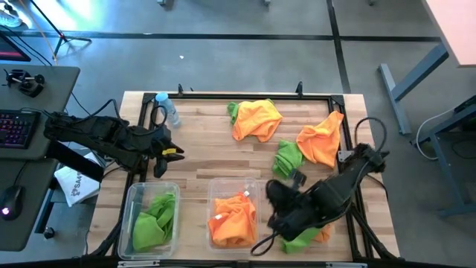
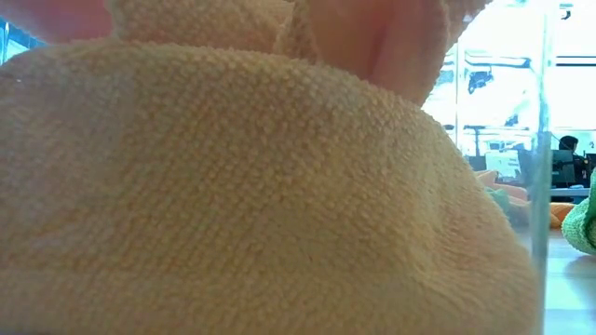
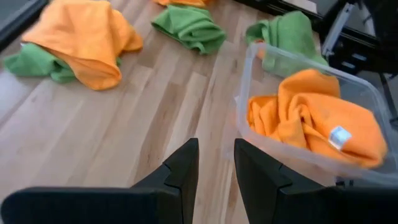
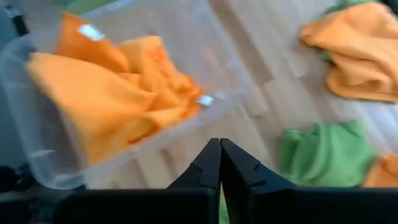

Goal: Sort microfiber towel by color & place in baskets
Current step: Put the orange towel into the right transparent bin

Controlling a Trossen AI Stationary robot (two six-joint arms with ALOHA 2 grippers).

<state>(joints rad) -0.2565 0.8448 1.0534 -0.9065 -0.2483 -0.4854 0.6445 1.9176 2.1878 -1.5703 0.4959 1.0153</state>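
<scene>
Main risk as we judge it: the right end effector (image 1: 277,211) hovers high up between the orange-filled basket (image 1: 258,223) and a mixed green-and-orange towel heap (image 1: 309,235) at the worktop's (image 1: 201,160) near right edge. A careless grab there could pick up both colours at once and drop green in with orange. It could also knock the basket wall, which is just beside the heap.

Right end effector: the right wrist view shows its fingers (image 4: 209,163) pressed together with nothing between them, no cloth held. It does not touch the heap below, though the arm hides that spot from above.

Left end effector (image 1: 165,155): hovering over bare worktop behind the green-filled basket (image 1: 131,212), fingers (image 3: 184,168) parted by a narrow gap, holding nothing.

Unsorted towels: an orange towel over green (image 1: 256,117) at the far middle, a green towel (image 1: 288,157) mid-right, another orange towel (image 1: 321,139) just beside it. A water bottle (image 1: 169,109) lies far left.
</scene>
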